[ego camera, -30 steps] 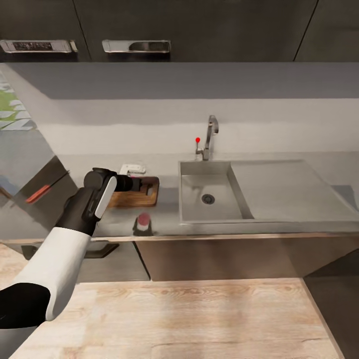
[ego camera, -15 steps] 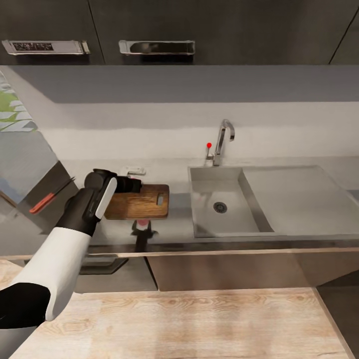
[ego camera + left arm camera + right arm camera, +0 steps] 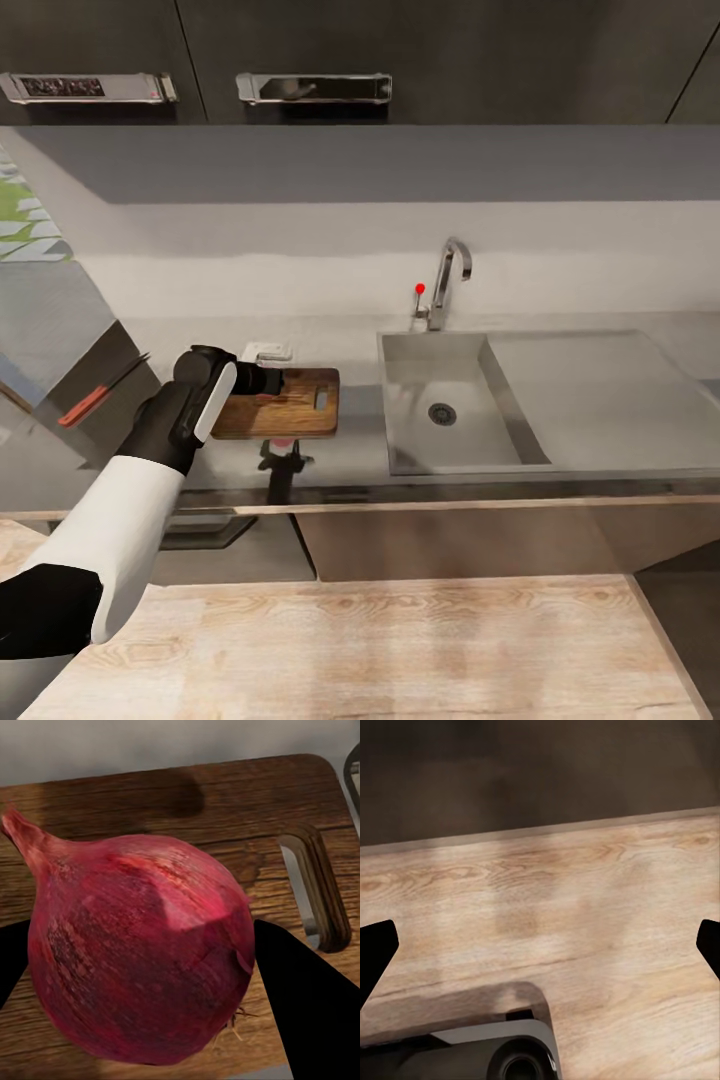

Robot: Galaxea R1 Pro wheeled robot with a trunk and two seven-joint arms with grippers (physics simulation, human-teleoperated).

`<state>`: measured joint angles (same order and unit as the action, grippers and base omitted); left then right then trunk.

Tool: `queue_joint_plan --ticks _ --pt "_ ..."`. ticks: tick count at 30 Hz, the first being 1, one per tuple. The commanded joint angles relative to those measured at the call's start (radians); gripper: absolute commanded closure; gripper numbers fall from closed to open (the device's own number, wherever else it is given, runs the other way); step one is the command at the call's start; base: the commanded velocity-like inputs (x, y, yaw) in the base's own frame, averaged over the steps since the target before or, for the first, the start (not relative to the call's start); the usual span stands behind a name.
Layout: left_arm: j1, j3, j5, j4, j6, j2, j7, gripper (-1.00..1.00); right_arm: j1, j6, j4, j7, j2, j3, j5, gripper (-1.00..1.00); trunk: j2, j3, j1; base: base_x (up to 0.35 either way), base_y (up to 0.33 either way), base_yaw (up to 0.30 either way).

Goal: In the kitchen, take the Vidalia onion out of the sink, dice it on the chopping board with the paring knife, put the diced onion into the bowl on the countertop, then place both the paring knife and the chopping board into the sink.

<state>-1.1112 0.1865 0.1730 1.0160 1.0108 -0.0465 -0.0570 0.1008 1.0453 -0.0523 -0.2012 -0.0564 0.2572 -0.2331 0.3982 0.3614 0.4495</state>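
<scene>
A: How much room is there around the chopping board?

B: The bench between it and the sink is bare. The left hand, closed on the onion, hangs right over the board's top.

A: And behind the board?

B: A white bowl sits there. The tap rises behind the sink basin.

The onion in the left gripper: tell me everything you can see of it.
The Vidalia onion looks deep red-purple, with papery, finely streaked skin, a pointed stem tip at one end and thin root hairs at the other. It is whole and uncut. The left gripper has it between its two dark fingers, one on each side, with the chopping board directly behind it; whether it touches the wood cannot be told.
</scene>
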Motion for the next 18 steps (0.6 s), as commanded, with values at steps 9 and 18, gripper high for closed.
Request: queue_joint_plan --ticks 9,18 --pt "-0.001 0.002 0.002 -0.007 0.003 -0.001 -0.001 1.0 0.0 0.002 0.0 -0.006 0.003 0.003 -0.014 -1.0 0.002 0.003 0.0 0.0 0.0 0.0" --pt "-0.001 0.002 0.002 -0.02 0.002 0.0 -0.002 1.0 0.0 0.002 0.0 -0.007 0.001 0.003 -0.011 -1.0 0.002 0.005 0.0 0.0 0.0 0.0"
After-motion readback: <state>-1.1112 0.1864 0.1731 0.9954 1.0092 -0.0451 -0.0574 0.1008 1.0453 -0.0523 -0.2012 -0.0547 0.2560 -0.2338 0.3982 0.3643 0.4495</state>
